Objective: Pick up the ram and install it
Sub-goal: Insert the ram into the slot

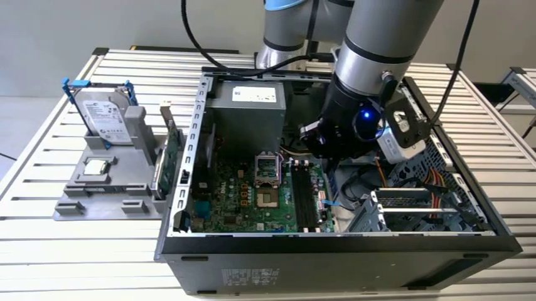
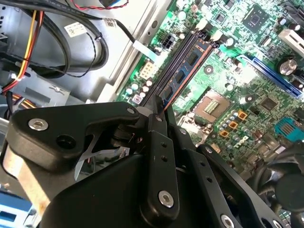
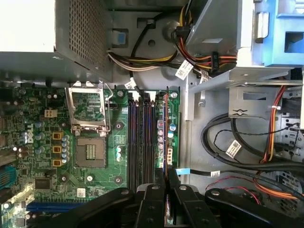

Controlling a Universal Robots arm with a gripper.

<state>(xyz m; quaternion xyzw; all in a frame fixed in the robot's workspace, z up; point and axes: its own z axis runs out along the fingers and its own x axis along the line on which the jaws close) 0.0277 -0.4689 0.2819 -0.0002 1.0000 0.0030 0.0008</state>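
The hand (image 3: 166, 179) grips the ram (image 2: 189, 61) edge-down over the memory slots (image 3: 141, 137); best held square and pressed down evenly.

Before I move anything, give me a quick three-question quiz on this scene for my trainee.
1. Multiple choice: what is the gripper closed on?
A the green expansion card
B the ram
C the processor chip

2. True or false: the gripper hangs outside the computer case.

3. Short answer: in the exterior view, on which side of the computer case does the grey holder with the hard drive stand?

Key
1. B.
2. False: it is inside the computer case, over the motherboard.
3. The exterior view's left.
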